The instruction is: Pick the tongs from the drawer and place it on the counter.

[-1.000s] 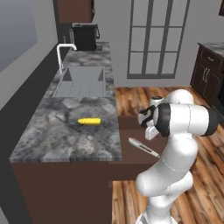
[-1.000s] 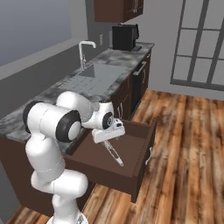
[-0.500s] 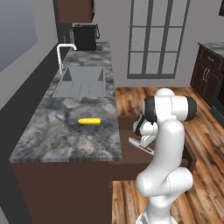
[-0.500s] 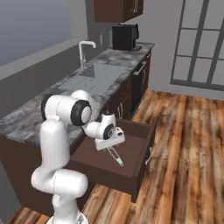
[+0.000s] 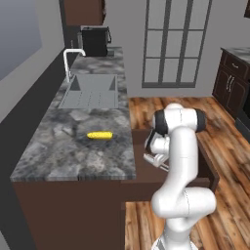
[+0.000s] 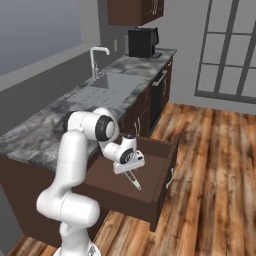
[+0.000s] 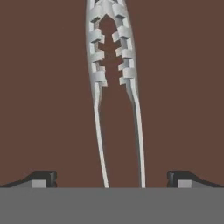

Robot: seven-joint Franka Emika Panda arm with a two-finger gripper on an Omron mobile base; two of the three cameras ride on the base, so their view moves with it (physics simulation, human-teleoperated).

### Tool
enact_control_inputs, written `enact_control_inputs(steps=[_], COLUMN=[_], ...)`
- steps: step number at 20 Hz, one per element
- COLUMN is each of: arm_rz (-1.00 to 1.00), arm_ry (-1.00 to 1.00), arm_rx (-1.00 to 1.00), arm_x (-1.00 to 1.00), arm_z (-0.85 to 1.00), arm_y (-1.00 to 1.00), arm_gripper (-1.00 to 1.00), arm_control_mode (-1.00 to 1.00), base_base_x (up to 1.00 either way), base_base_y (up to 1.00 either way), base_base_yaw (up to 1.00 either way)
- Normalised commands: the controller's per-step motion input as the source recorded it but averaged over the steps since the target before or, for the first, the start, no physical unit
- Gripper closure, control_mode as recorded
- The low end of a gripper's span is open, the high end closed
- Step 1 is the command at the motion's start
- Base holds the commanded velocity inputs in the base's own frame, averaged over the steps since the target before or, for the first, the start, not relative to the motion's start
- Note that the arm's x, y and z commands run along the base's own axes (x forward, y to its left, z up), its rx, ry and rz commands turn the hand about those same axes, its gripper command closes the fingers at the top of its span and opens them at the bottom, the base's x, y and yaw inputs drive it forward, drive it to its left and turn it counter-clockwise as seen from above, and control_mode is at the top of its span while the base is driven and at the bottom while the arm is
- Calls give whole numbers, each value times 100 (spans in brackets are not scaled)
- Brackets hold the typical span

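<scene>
Wood plank floor (image 6: 220,150), grey walls, paned window (image 5: 177,43).

Even, diffuse rendered light fills both base views, with no glare and only faint soft shading under the arm. The stone surface (image 5: 73,146) reads mid-grey, evenly lit. The pictures are soft and low in detail, edges slightly blurred. In the hand view the drawer (image 7: 48,87) floor is flat brown, the tongs (image 7: 114,65) crisp, shadowless.
</scene>
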Motion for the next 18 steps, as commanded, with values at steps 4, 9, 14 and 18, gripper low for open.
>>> enact_control_inputs(steps=[4,9,14,18], arm_rz=[0,0,0,3], arm_ry=[0,-1,-2,-7], arm_rx=[1,0,0,11], arm_x=[26,8,-31,-90], arm_z=[-66,-65,-61,-20], arm_y=[0,0,-5,-50], arm_gripper=[-100,100,100,100], arm_control_mode=[-100,-100,-100,-100], base_base_x=[0,0,0,0], base_base_y=[0,0,0,0], base_base_yaw=[0,0,0,0])
